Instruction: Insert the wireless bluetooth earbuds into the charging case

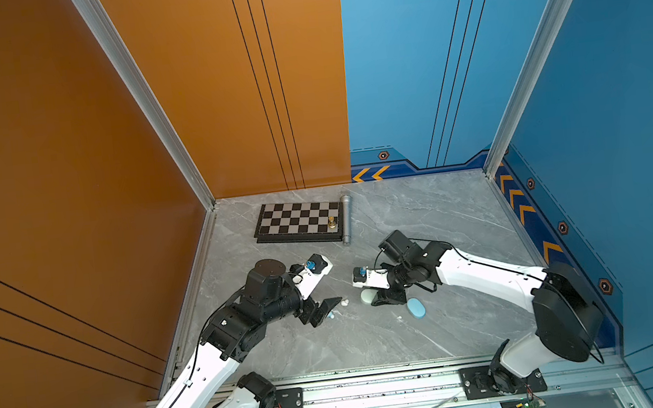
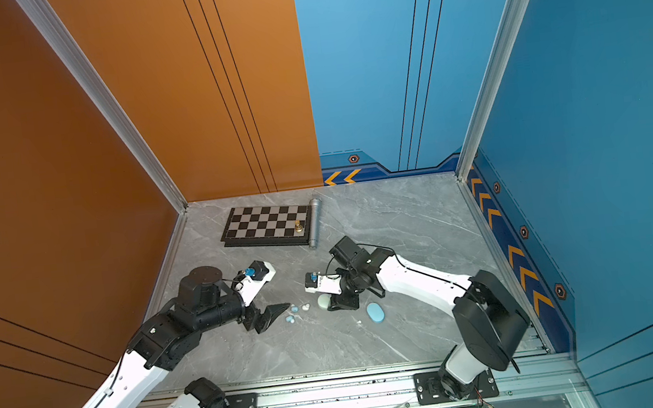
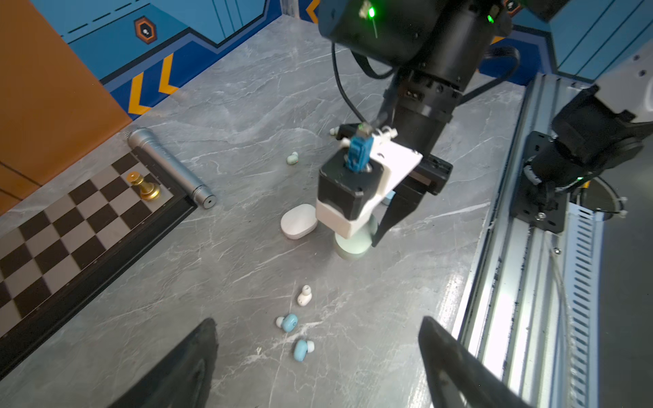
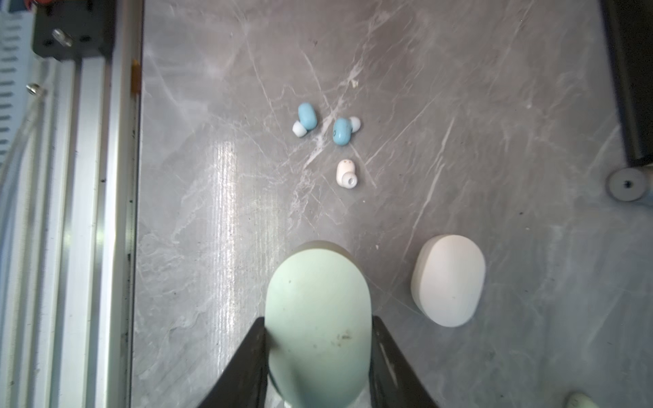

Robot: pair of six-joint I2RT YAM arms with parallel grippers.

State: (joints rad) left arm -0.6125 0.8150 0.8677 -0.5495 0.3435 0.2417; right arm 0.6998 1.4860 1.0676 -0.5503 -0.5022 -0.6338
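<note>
Right wrist view: my right jaws are clamped on the sides of the pale green case (image 4: 318, 318). In a top view, two blue earbuds (image 2: 290, 319) and a white earbud (image 2: 305, 307) lie on the tabletop (image 2: 402, 225) at the case's 9 o'clock, just off my left jaws, which are spread wide and empty.

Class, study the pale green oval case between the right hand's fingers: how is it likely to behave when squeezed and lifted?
The pale green case looks like a hard shell, so it will probably feel stiff. Its smooth, rounded sides touch the fingers of the right hand only narrowly, so it may slip or twist. Laid flat, it seems unlikely to roll.
</note>
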